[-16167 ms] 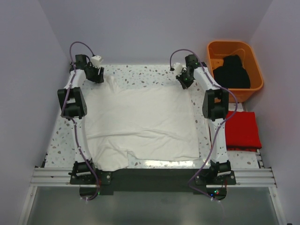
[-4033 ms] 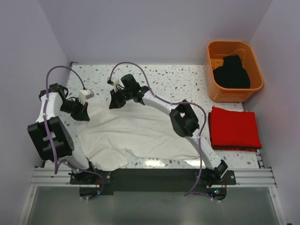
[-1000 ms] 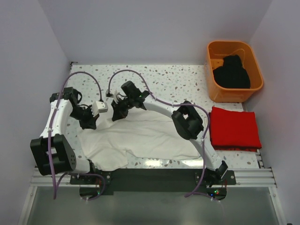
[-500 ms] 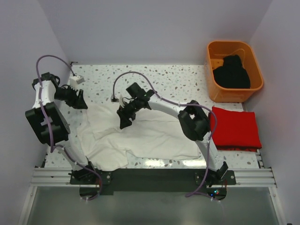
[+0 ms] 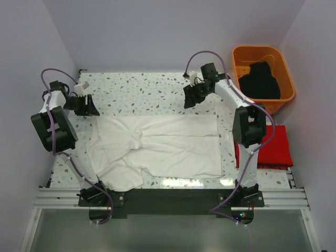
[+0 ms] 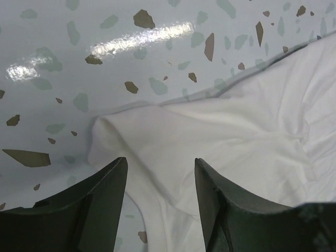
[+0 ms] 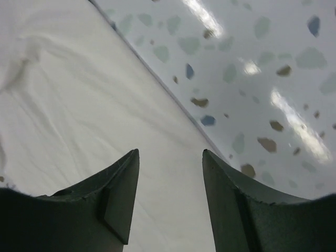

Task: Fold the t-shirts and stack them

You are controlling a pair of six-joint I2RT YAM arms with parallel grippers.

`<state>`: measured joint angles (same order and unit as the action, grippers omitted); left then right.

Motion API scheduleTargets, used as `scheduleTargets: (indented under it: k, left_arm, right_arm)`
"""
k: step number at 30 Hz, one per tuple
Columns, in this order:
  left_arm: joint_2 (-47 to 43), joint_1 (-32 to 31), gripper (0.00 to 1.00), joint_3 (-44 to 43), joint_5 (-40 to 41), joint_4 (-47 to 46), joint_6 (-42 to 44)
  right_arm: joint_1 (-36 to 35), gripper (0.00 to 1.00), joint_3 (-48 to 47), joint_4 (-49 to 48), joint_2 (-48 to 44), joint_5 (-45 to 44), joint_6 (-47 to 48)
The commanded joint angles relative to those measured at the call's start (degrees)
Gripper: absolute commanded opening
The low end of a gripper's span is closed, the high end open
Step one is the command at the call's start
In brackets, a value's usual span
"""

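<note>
White t-shirt (image 5: pixel 163 149) lies flat on the speckled bench (image 5: pixel 152 89), and it's the centre of everything here. A straight edge runs across it from side to side, an upper layer lying over the far part; the left side is rumpled, and a sleeve pokes out at the near-left corner.

Left hand (image 5: pixel 88 107) sits just off the shirt's far-left corner, fingers spread apart, nothing between them. From its wrist camera, the left hand (image 6: pixel 160 164) looks down on that soft rounded corner of the white t-shirt (image 6: pixel 236 142), with bare bench (image 6: pixel 63 63) beyond.

Right hand (image 5: pixel 190 98) hangs just beyond the shirt's far-right corner, also spread and empty. Its wrist view shows the right hand (image 7: pixel 170 153) above the straight edge of the white t-shirt (image 7: pixel 73 105), cloth on one side, bench (image 7: pixel 262 79) on the other.

Right of the white shirt, a folded red t-shirt (image 5: pixel 278 149) lies partly behind the right arm. Beyond that, the black t-shirt (image 5: pixel 260 79) is heaped in the orange tub (image 5: pixel 260 49).
</note>
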<state>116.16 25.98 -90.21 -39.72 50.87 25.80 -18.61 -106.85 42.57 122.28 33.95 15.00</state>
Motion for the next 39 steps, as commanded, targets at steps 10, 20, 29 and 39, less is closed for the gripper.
scheduleTargets:
  k: [10, 20, 29, 39]
  left_arm:
    - [5.92, 0.39, 0.58, -0.49, 0.79, -7.80, -8.75]
    - [8.91, 1.18, 0.56, -1.27, 15.79, -14.92, -12.97]
    - [14.44, 1.27, 0.55, -9.08, 13.64, -17.47, -14.46]
    - [3.41, 0.74, 0.57, -10.78, 8.70, -17.47, -8.94]
  right_arm:
    - [5.16, 0.33, 7.97, 9.11, -6.09, -16.72, 6.00]
    - [5.16, 0.30, 10.00, 4.64, 2.17, -27.69, 4.15]
    - [5.16, 0.31, 0.96, -1.34, 9.89, -33.51, 6.26]
    - [5.16, 0.34, -5.84, -2.66, 3.17, -31.94, 8.37]
